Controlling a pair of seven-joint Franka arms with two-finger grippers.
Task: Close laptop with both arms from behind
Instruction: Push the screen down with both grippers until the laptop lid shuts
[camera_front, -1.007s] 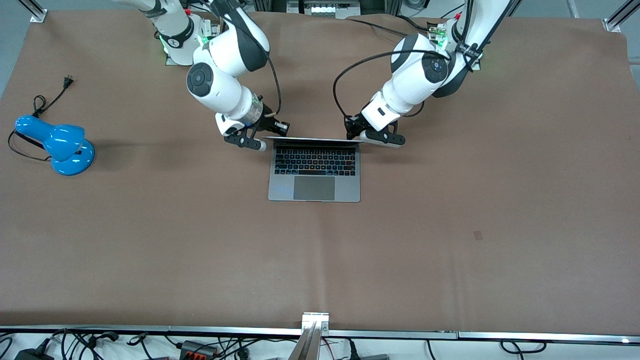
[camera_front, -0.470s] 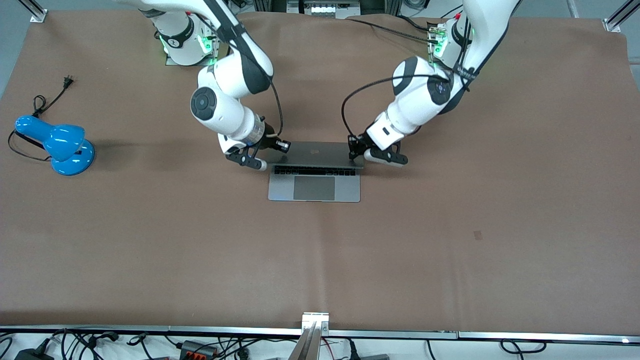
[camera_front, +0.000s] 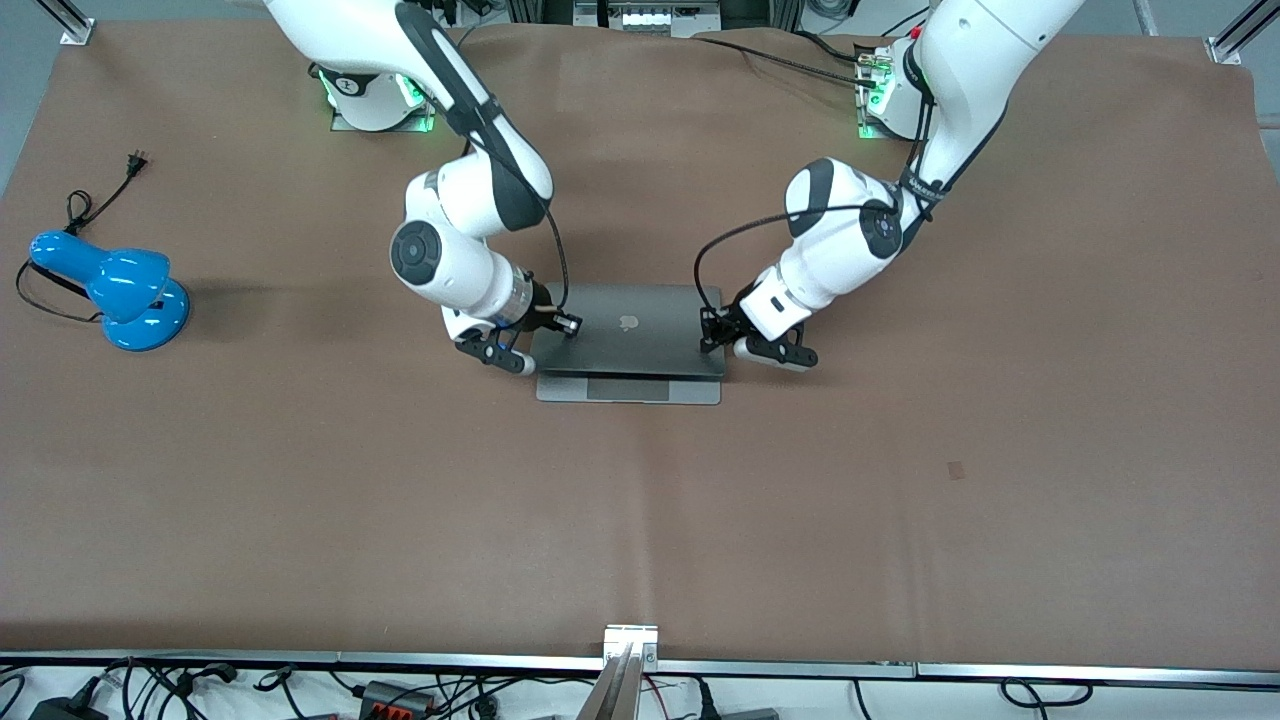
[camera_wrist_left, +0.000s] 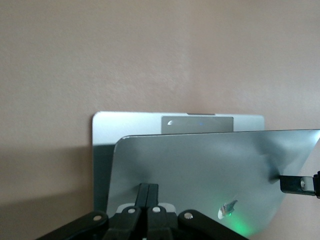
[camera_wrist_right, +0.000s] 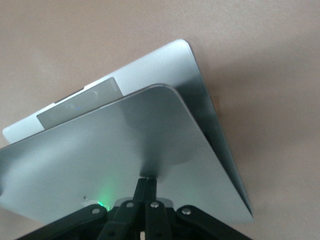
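Note:
The grey-silver laptop (camera_front: 628, 330) lies mid-table with its lid tilted low over the base, and only a strip of trackpad (camera_front: 628, 389) shows. My right gripper (camera_front: 538, 345) is shut, its fingertips against the lid's corner toward the right arm's end. My left gripper (camera_front: 712, 338) is shut and presses the lid's other corner. In the left wrist view the closed fingers (camera_wrist_left: 148, 192) touch the lid (camera_wrist_left: 200, 165) above the base (camera_wrist_left: 102, 150). In the right wrist view the closed fingers (camera_wrist_right: 147, 187) touch the lid (camera_wrist_right: 115, 150) over the base (camera_wrist_right: 195, 75).
A blue desk lamp (camera_front: 115, 290) with a black cord and plug (camera_front: 135, 160) lies toward the right arm's end of the brown mat (camera_front: 900, 480). Cables run along the table's front rail (camera_front: 630, 640).
Both grippers have moved toward the front camera and down, pushing the lid from upright to nearly flat. The keyboard is now covered.

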